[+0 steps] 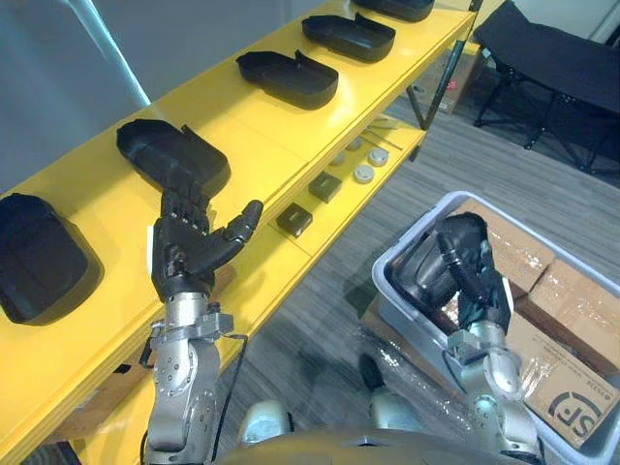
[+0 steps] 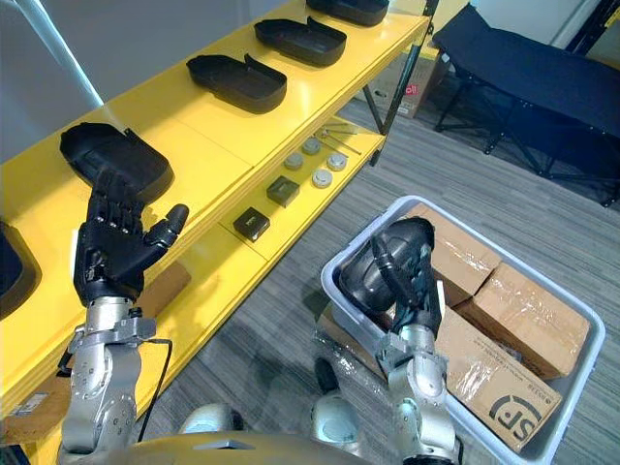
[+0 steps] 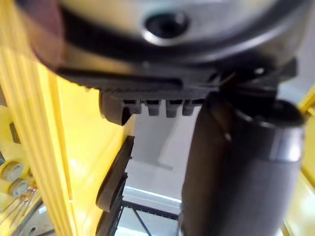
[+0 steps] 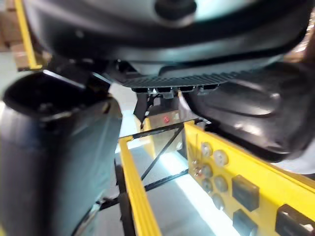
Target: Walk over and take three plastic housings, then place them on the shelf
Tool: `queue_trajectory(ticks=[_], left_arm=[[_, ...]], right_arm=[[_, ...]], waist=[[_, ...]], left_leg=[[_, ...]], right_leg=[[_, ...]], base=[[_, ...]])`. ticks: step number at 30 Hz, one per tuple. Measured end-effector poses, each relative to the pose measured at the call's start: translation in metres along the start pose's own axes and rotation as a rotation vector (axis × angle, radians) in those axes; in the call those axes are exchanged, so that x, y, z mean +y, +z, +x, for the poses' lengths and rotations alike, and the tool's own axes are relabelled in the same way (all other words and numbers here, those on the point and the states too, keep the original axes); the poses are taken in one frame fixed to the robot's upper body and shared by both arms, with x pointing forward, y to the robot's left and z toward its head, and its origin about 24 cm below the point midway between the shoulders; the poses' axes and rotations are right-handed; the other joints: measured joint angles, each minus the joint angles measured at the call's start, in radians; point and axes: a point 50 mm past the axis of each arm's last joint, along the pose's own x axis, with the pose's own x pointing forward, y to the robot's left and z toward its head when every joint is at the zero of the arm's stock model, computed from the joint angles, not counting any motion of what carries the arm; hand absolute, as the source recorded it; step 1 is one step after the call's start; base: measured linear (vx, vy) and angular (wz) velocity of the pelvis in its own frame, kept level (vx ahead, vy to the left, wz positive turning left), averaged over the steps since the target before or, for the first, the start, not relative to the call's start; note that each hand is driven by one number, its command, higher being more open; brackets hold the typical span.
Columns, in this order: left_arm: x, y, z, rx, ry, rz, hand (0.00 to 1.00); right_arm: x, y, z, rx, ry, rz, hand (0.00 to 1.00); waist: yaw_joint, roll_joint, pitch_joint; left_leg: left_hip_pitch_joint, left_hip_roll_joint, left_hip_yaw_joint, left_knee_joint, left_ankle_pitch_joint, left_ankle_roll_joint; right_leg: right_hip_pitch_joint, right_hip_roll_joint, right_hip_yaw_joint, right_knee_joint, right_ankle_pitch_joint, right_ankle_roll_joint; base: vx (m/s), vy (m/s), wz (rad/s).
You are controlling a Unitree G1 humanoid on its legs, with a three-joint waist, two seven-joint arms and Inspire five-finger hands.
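Grey tote (image 2: pixel 573 402): on striped carpet.
Cardboard boxes (image 2: pixel 523 315): inside the tote.
Black cot (image 2: pixel 542 68): well beyond the tote.
Square blocks (image 2: pixel 283 190), round discs (image 2: pixel 323 178): up-left of the tote.

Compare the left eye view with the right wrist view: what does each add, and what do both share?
Left eye view: the open left hand at a black plastic housing on top of the yellow shelf, more housings beyond, and a grey plastic bin holding cardboard boxes. Right wrist view: the gap between its own thumb and a housing. Both: the right hand open at another black plastic housing, and the shelf's lower tier with round discs and black square blocks.
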Motion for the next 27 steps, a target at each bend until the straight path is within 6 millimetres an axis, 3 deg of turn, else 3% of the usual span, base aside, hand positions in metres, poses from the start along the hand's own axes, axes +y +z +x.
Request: queue_trajectory(ticks=[2, 3, 4, 5, 6, 7, 8, 10, 11, 13, 14, 15, 17, 18, 20, 21, 24, 25, 26, 27], left_arm=[[0.002, -0.001, -0.002, 0.007, 0.002, 0.005, 1.00], [0.007, -0.001, -0.006, 0.020, 0.025, 0.022, 1.00], [0.012, -0.002, -0.008, 0.031, 0.040, 0.047, 1.00], [0.014, -0.003, -0.010, 0.039, 0.050, 0.052, 1.00], [0.017, -0.004, -0.013, 0.047, 0.075, 0.053, 1.00], [0.020, -0.004, -0.014, 0.047, 0.084, 0.053, 1.00], [0.020, -0.004, -0.014, 0.049, 0.084, 0.048, 1.00], [0.020, -0.005, -0.015, 0.057, 0.080, 0.038, 1.00], [0.022, -0.006, -0.017, 0.065, 0.086, 0.043, 1.00], [0.024, -0.008, -0.022, 0.085, 0.095, 0.049, 1.00], [0.024, -0.010, -0.024, 0.101, 0.095, 0.036, 1.00], [0.021, -0.014, -0.024, 0.116, 0.086, -0.013, 1.00], [0.005, -0.025, -0.025, 0.153, 0.061, -0.107, 1.00], [-0.005, -0.033, -0.025, 0.181, 0.042, -0.138, 1.00], [-0.022, -0.044, -0.026, 0.227, -0.006, -0.178, 1.00], [-0.034, -0.049, -0.028, 0.253, -0.041, -0.198, 1.00], [-0.039, -0.052, -0.028, 0.267, -0.051, -0.223, 1.00], [-0.039, -0.052, -0.028, 0.269, -0.045, -0.231, 1.00], [-0.037, -0.053, -0.030, 0.276, -0.035, -0.226, 1.00], [-0.035, -0.054, -0.033, 0.287, -0.022, -0.222, 1.00]], right_arm=[[0.000, -0.011, -0.011, 0.039, -0.007, 0.012, 1.00], [0.003, -0.017, -0.018, 0.066, 0.024, 0.019, 1.00], [0.005, -0.020, -0.021, 0.077, 0.044, 0.029, 1.00], [0.005, -0.020, -0.021, 0.079, 0.056, 0.034, 1.00], [0.007, -0.019, -0.020, 0.077, 0.082, 0.050, 1.00], [0.010, -0.019, -0.019, 0.076, 0.111, 0.047, 1.00], [0.012, -0.020, -0.020, 0.080, 0.122, 0.040, 1.00], [0.021, -0.022, -0.019, 0.088, 0.159, 0.028, 1.00], [0.031, -0.024, -0.017, 0.087, 0.184, 0.034, 1.00], [0.047, -0.027, -0.014, 0.096, 0.226, 0.040, 1.00], [0.054, -0.029, -0.015, 0.105, 0.250, 0.041, 1.00], [0.060, -0.028, -0.014, 0.099, 0.271, 0.038, 1.00], [0.064, -0.023, -0.008, 0.070, 0.286, -0.022, 1.00], [0.060, -0.023, -0.005, 0.064, 0.288, -0.072, 1.00], [0.054, -0.021, -0.001, 0.068, 0.297, -0.132, 1.00], [0.048, -0.019, 0.001, 0.062, 0.295, -0.181, 1.00], [0.031, -0.012, 0.004, 0.040, 0.251, -0.243, 1.00], [0.028, -0.011, 0.005, 0.038, 0.241, -0.248, 1.00], [0.023, -0.009, 0.006, 0.033, 0.229, -0.260, 1.00], [0.017, -0.006, 0.007, 0.025, 0.221, -0.283, 1.00]], waist=[[0.004, -0.012, 0.014], [0.013, -0.031, 0.025], [0.015, -0.046, 0.027], [0.015, -0.044, 0.029], [0.025, -0.025, 0.030], [0.029, -0.016, 0.033], [0.029, -0.013, 0.033], [0.034, -0.011, 0.032], [0.036, -0.023, 0.026], [0.050, -0.034, 0.008], [0.057, -0.048, -0.008], [0.056, -0.052, -0.026], [0.055, -0.018, -0.044], [0.046, 0.008, -0.051], [0.022, 0.023, -0.060], [0.002, 0.019, -0.058], [-0.015, 0.008, -0.052], [-0.012, 0.005, -0.049], [0.001, 0.017, -0.057], [0.006, 0.037, -0.068]], left_leg=[[0.021, -0.014, 0.040, 0.007, -0.007, 0.012], [0.036, -0.026, 0.102, 0.011, -0.011, 0.036], [0.044, -0.027, 0.148, -0.005, 0.001, 0.052], [0.045, -0.025, 0.171, -0.020, 0.014, 0.059], [0.035, 0.004, 0.219, -0.046, 0.036, 0.070], [0.036, 0.017, 0.233, -0.092, 0.067, 0.071], [0.039, 0.023, 0.233, -0.115, 0.087, 0.071], [0.047, 0.043, 0.235, -0.174, 0.136, 0.055], [0.049, 0.055, 0.243, -0.205, 0.163, 0.040], [0.048, 0.080, 0.271, -0.243, 0.199, -0.001], [0.039, 0.104, 0.285, -0.245, 0.223, -0.036], [0.019, 0.127, 0.286, -0.247, 0.242, -0.068], [0.015, 0.181, 0.310, -0.297, 0.286, -0.108], [0.018, 0.210, 0.310, -0.315, 0.303, -0.110], [0.023, 0.234, 0.299, -0.321, 0.328, -0.098], [0.022, 0.241, 0.282, -0.296, 0.353, -0.075], [-0.027, 0.243, 0.244, -0.152, 0.378, -0.026], [-0.034, 0.237, 0.225, -0.133, 0.354, -0.024], [-0.035, 0.215, 0.196, -0.125, 0.311, -0.038], [-0.034, 0.174, 0.168, -0.159, 0.285, -0.030]], right_leg=[[-0.002, -0.007, 0.015, 0.001, 0.014, 0.021], [-0.003, -0.023, 0.008, -0.035, 0.056, 0.036], [0.003, -0.062, -0.045, -0.089, 0.060, 0.022], [-0.010, -0.086, -0.128, -0.093, 0.034, -0.009], [-0.086, -0.100, -0.242, 0.025, -0.002, -0.064], [-0.141, -0.111, -0.305, 0.211, -0.031, -0.073], [-0.150, -0.121, -0.331, 0.292, -0.057, -0.074], [-0.131, -0.160, -0.391, 0.434, -0.130, -0.092], [-0.101, -0.197, -0.429, 0.475, -0.168, -0.110], [-0.062, -0.254, -0.483, 0.468, -0.176, -0.122], [-0.030, -0.272, -0.518, 0.408, -0.179, -0.109], [-0.013, -0.242, -0.576, 0.333, -0.212, -0.056], [0.022, -0.165, -0.619, 0.187, -0.228, -0.024], [0.026, -0.127, -0.619, 0.161, -0.213, -0.038], [0.026, -0.098, -0.618, 0.162, -0.218, -0.049], [0.023, -0.087, -0.613, 0.174, -0.226, -0.062], [0.046, -0.093, -0.578, 0.144, -0.216, -0.079], [0.054, -0.096, -0.568, 0.127, -0.211, -0.084], [0.058, -0.096, -0.559, 0.106, -0.200, -0.086], [0.062, -0.089, -0.549, 0.084, -0.184, -0.085]], base=[[-0.18, 0.082, -0.83], [-0.27, 0.032, -1.18], [-0.30, 0.014, -1.17], [-0.31, -0.003, -1.01], [-0.25, 0.012, -0.88], [-0.20, 0.008, -0.71], [-0.13, -0.021, -0.28], [-0.05, -0.088, -0.13], [-0.02, -0.198, -0.31], [0.03, -0.354, -0.45], [0.08, -0.465, -0.46], [0.07, -0.405, -0.54], [0.07, -0.368, -0.57], [0.07, -0.330, -0.40], [0.04, -0.219, -0.23], [0.04, -0.206, -0.25], [0.02, -0.148, -0.37], [0.00, 0.000, -0.53], [-0.01, 0.073, -0.53], [0.00, 0.113, -0.38]])
